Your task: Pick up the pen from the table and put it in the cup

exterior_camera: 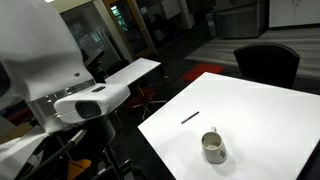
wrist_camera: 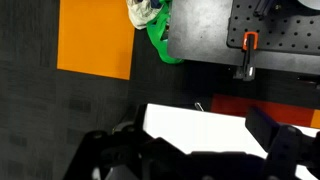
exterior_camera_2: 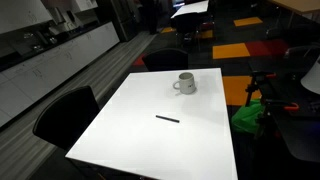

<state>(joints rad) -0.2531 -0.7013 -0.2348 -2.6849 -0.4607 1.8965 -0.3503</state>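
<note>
Table point(exterior_camera: 265, 105) point(exterior_camera_2: 150, 140): white, flat, filling much of both exterior views, bare but for two small things.

Beside it, arm point(exterior_camera: 40, 60): bulky white links at the frame's edge in an exterior view, raised above tabletop level, not stretched out over the top.

At its end, gripper point(wrist_camera: 180, 140), shown clearly only in the wrist view: two dark fingers spread wide, nothing between them. Looks down past a table corner onto dark carpet, an orange tile point(wrist_camera: 95, 38) and a green bundle point(wrist_camera: 160, 35). Seems, then, to hang high, near that corner and not over mid-table.

Cup point(exterior_camera: 213, 147) point(exterior_camera_2: 185, 83): upright on the table, handle to one side, inside dark.

Pen point(exterior_camera: 190, 118) point(exterior_camera_2: 167, 119): thin, dark, flat on the table near its middle, apart from cup. Not made out in the wrist view.

Lies, by judgement, out ahead of and well below gripper. Unclear whether pen or cup sits closer to it. Long axis roughly across the table's shorter span, skewed a little from the edges.

Calls for a reach out over the top and then down, fingers turned to close across that axis, not along it. Pen untouched, task not yet under way.
</note>
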